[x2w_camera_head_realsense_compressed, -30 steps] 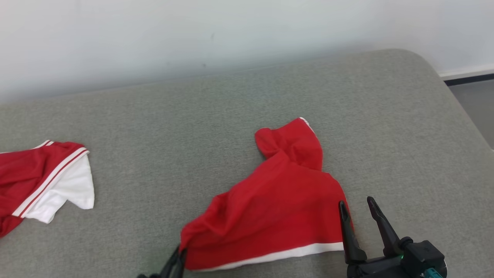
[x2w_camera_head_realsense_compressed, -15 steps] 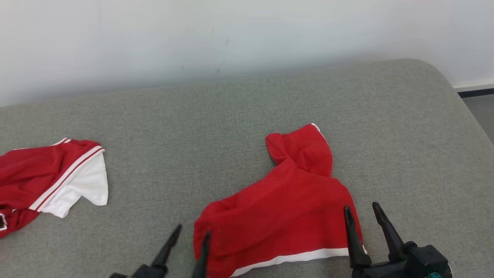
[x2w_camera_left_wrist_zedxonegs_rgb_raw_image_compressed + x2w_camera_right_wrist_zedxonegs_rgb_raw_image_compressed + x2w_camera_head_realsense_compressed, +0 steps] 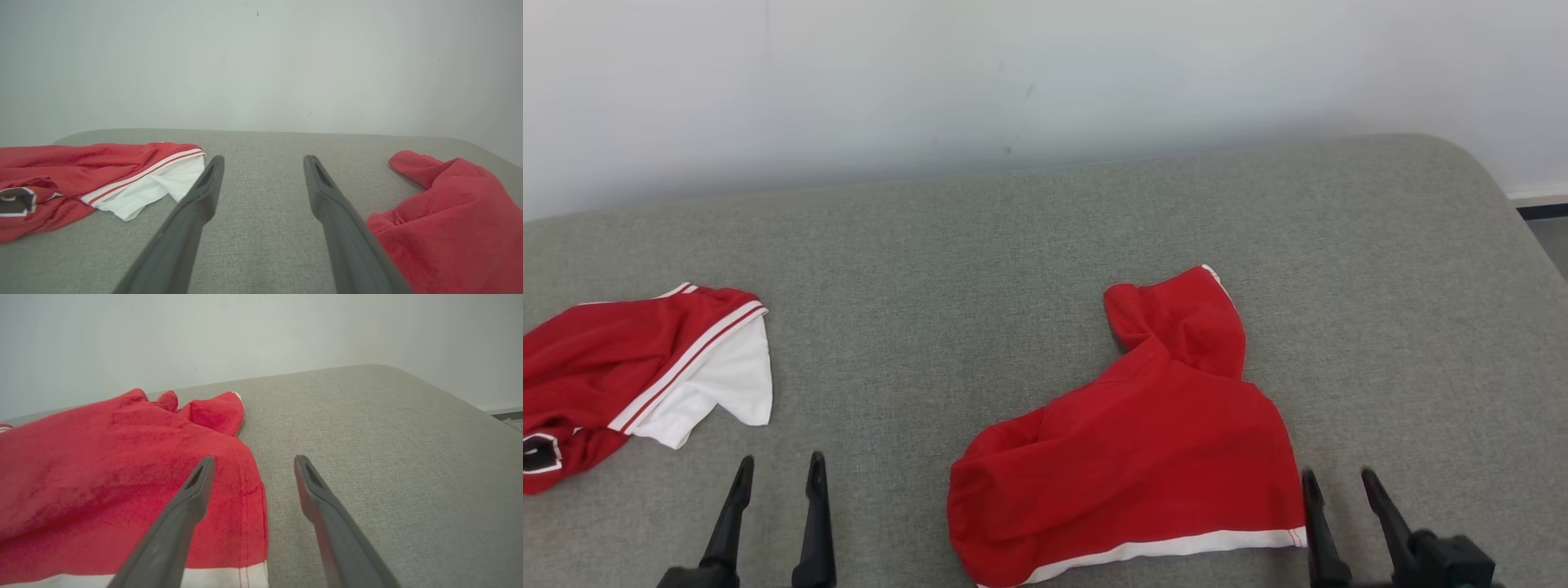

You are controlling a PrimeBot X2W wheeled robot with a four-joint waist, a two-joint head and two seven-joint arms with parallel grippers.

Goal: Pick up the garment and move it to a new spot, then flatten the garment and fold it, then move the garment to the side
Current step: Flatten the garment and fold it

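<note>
The garment (image 3: 1143, 457), red with a white hem band, lies crumpled on the grey cushion (image 3: 1013, 245) right of centre; it also shows in the left wrist view as the garment (image 3: 449, 220) and in the right wrist view as the garment (image 3: 102, 465). My left gripper (image 3: 780, 460) stands open at the lower left, well clear of the garment's left edge, with bare cushion between its fingers (image 3: 204, 196). My right gripper (image 3: 1338, 474) is open just off the garment's right hem corner; its left finger (image 3: 192, 498) hangs over the red cloth without gripping it.
A second red and white garment (image 3: 645, 367) lies bunched at the left edge of the cushion, also seen in the left wrist view (image 3: 102, 171). A pale wall rises behind. The cushion's rounded right edge drops to the floor (image 3: 1553, 237).
My left gripper opened, let go of the garment's lower left corner and drew away to the left. The corner settled on the cushion. The head camera shifted, and the right gripper sits lower.
</note>
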